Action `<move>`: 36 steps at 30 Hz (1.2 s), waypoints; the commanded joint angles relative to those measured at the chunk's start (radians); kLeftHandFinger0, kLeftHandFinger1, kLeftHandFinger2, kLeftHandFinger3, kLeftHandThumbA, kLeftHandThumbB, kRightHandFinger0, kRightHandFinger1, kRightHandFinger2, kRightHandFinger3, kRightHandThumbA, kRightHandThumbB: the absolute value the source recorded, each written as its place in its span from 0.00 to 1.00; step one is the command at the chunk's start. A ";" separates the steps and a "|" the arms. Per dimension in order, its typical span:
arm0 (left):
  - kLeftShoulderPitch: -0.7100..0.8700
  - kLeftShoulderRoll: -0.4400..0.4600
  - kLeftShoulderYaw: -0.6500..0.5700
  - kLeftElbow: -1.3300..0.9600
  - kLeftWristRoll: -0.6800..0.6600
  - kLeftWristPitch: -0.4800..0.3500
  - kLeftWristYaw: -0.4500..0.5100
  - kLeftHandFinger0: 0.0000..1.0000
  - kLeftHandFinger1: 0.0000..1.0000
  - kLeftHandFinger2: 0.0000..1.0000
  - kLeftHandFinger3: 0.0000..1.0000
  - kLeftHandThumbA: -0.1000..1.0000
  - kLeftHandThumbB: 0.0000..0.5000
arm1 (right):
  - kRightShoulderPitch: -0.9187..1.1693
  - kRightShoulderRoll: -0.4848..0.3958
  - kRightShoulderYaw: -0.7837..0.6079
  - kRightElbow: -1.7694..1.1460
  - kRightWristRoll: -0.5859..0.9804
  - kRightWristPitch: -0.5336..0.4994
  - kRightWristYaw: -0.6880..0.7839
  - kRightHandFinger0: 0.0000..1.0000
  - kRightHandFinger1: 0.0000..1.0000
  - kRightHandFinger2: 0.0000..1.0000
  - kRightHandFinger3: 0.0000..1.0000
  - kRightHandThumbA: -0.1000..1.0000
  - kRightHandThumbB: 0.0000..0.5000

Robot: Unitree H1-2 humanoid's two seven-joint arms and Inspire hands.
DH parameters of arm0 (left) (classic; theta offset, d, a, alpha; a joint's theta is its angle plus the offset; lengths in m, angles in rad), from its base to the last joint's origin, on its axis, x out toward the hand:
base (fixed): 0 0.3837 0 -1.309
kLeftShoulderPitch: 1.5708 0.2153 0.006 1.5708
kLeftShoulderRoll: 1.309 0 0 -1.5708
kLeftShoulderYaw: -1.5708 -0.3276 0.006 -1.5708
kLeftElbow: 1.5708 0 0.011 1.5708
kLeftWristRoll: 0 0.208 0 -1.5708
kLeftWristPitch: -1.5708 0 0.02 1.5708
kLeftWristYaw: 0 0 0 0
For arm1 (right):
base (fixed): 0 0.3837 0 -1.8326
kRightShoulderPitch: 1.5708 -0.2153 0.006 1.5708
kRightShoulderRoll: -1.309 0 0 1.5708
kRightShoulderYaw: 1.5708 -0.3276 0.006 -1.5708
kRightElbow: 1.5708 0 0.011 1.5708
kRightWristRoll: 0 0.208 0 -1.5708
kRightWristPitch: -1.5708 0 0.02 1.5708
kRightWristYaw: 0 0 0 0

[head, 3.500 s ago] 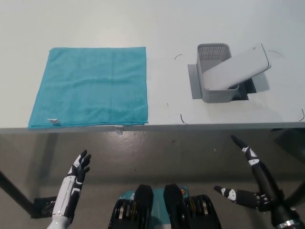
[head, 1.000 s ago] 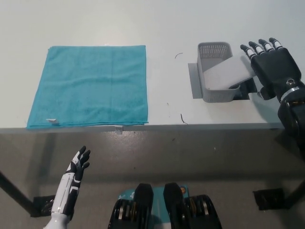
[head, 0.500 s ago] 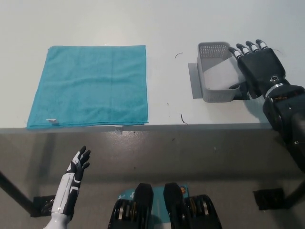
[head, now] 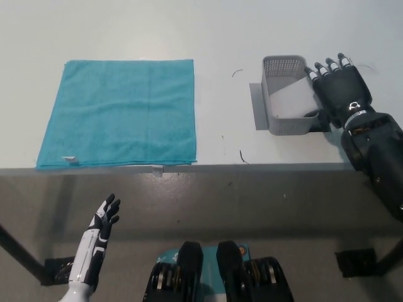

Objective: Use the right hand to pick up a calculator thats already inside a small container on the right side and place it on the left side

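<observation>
The grey calculator (head: 291, 100) leans in a small grey perforated basket (head: 282, 66) on the right side of the table. Only its lower part shows inside the basket. My black right hand (head: 339, 88) lies over its raised right end, partly closed, with the fingers (head: 321, 68) at the basket's right rim. Whether the hand touches the calculator is not visible. A teal towel (head: 119, 113) lies flat on the left side. My white left hand (head: 104, 220) rests open at the lower left, below the table's front edge.
The basket stands on a grey mat (head: 258, 107) with a dark patch (head: 318, 121) at its right. The white table's front edge (head: 189, 167) runs across the middle of the picture, with floor below it. Small pen marks dot the tabletop.
My right hand has moved from below the table's front edge to over the calculator's raised end, covering more of it. The left hand has not moved.
</observation>
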 commanded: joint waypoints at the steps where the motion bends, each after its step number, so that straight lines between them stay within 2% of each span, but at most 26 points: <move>1: -0.013 0.011 0.005 -0.020 0.001 -0.049 0.018 1.00 1.00 1.00 1.00 1.00 0.00 | -0.148 -0.002 0.023 0.258 -0.008 -0.066 -0.620 0.00 0.00 0.04 0.29 0.09 0.74; 2: -0.012 0.008 0.008 -0.021 -0.001 -0.049 0.017 1.00 1.00 1.00 1.00 1.00 0.00 | -0.149 -0.008 0.030 0.263 -0.011 -0.073 -0.631 0.00 0.00 0.05 0.21 0.10 0.69; 4: -0.017 0.010 0.010 -0.020 -0.005 -0.049 0.012 1.00 1.00 1.00 1.00 1.00 0.00 | -0.149 -0.011 0.021 0.248 0.010 -0.101 -0.615 0.00 0.09 0.26 0.12 0.07 0.63; 5: -0.017 0.011 0.009 -0.021 -0.002 -0.049 0.012 1.00 1.00 1.00 1.00 1.00 0.00 | -0.147 -0.012 0.018 0.247 0.017 -0.111 -0.626 0.00 0.10 0.27 0.15 0.07 0.64; 8: -0.017 0.015 0.003 -0.021 0.013 -0.049 0.021 1.00 1.00 1.00 1.00 1.00 0.00 | -0.148 -0.006 0.018 0.263 0.023 -0.120 -0.686 0.00 0.10 0.30 0.13 0.02 0.62; 9: -0.017 0.015 0.002 -0.019 0.012 -0.049 0.021 1.00 1.00 1.00 1.00 1.00 0.00 | -0.146 -0.005 0.013 0.259 0.034 -0.128 -0.675 0.00 0.09 0.31 0.19 0.01 0.61; 11: -0.018 0.013 0.002 -0.017 0.014 -0.049 0.024 1.00 1.00 1.00 1.00 1.00 0.00 | -0.139 -0.007 0.002 0.242 0.052 -0.143 -0.666 0.00 0.08 0.32 0.23 0.00 0.59; 12: -0.018 0.013 0.002 -0.016 0.015 -0.049 0.025 1.00 1.00 1.00 1.00 1.00 0.00 | -0.138 -0.007 -0.003 0.241 0.060 -0.153 -0.679 0.00 0.08 0.32 0.19 0.00 0.60; 14: -0.019 0.013 0.003 -0.014 0.009 -0.049 0.022 1.00 1.00 1.00 1.00 1.00 0.00 | -0.136 -0.007 -0.011 0.230 0.073 -0.162 -0.679 0.00 0.07 0.32 0.19 0.00 0.62; 16: -0.021 0.012 0.004 -0.016 0.006 -0.049 0.019 1.00 1.00 1.00 1.00 1.00 0.00 | -0.141 -0.008 -0.011 0.239 0.078 -0.169 -0.699 0.00 0.08 0.33 0.15 0.00 0.62; 18: -0.022 0.012 0.004 -0.016 0.006 -0.049 0.019 1.00 1.00 1.00 1.00 1.00 0.00 | -0.144 -0.007 -0.012 0.242 0.076 -0.167 -0.731 0.00 0.08 0.33 0.09 0.00 0.69; 21: -0.031 0.011 0.008 -0.014 -0.004 -0.049 0.012 1.00 1.00 1.00 1.00 1.00 0.00 | -0.161 -0.012 -0.009 0.249 0.065 -0.154 -0.757 0.00 0.11 0.45 0.07 0.00 0.74; 23: -0.047 0.016 0.007 -0.009 0.009 -0.049 0.023 1.00 1.00 1.00 1.00 1.00 0.00 | -0.177 -0.019 -0.019 0.224 0.071 -0.154 -0.730 0.00 0.12 0.49 0.09 0.00 0.64; 25: -0.051 0.015 0.009 -0.011 0.006 -0.049 0.021 1.00 1.00 1.00 1.00 1.00 0.00 | -0.185 -0.027 -0.030 0.186 0.069 -0.144 -0.733 0.00 0.13 0.54 0.09 0.00 0.59; 27: -0.054 0.013 0.012 -0.009 -0.004 -0.049 0.016 1.00 1.00 1.00 1.00 1.00 0.00 | -0.194 -0.035 -0.039 0.144 0.068 -0.133 -0.714 0.00 0.11 0.52 0.11 0.00 0.55; 28: -0.056 0.013 0.012 -0.008 0.000 -0.049 0.020 1.00 1.00 1.00 1.00 1.00 0.00 | -0.197 -0.039 -0.046 0.121 0.067 -0.129 -0.707 0.00 0.14 0.57 0.12 0.00 0.48; 29: -0.059 0.015 0.012 -0.008 0.006 -0.049 0.023 1.00 1.00 1.00 1.00 1.00 0.00 | -0.201 -0.045 -0.056 0.090 0.073 -0.132 -0.696 0.00 0.20 0.65 0.14 0.00 0.41; 30: -0.061 0.018 0.010 -0.007 0.014 -0.049 0.027 1.00 1.00 1.00 1.00 1.00 0.00 | -0.204 -0.049 -0.065 0.066 0.079 -0.135 -0.682 0.00 0.24 0.68 0.16 0.00 0.39; 31: -0.063 0.018 0.011 -0.007 0.007 -0.049 0.023 1.00 1.00 1.00 1.00 1.00 0.00 | -0.212 -0.051 -0.083 0.033 0.087 -0.130 -0.673 0.00 0.32 0.75 0.22 0.00 0.44; 32: -0.063 0.017 0.011 -0.007 0.005 -0.049 0.023 1.00 1.00 1.00 1.00 1.00 0.00 | -0.217 -0.053 -0.090 0.015 0.086 -0.125 -0.669 0.00 0.34 0.76 0.25 0.00 0.45; 33: -0.064 0.016 0.010 -0.006 0.006 -0.049 0.024 1.00 1.00 1.00 1.00 1.00 0.00 | -0.219 -0.057 -0.095 -0.007 0.087 -0.124 -0.653 0.00 0.32 0.75 0.29 0.00 0.46; 34: -0.066 0.016 0.009 -0.005 0.009 -0.049 0.028 1.00 1.00 1.00 1.00 1.00 0.00 | -0.227 -0.060 -0.107 -0.044 0.093 -0.124 -0.630 0.00 0.31 0.71 0.37 0.00 0.45; 36: -0.066 0.017 0.007 -0.006 0.010 -0.049 0.026 1.00 1.00 1.00 1.00 1.00 0.00 | -0.247 -0.064 -0.126 -0.099 0.106 -0.140 -0.601 0.00 0.30 0.70 0.47 0.00 0.38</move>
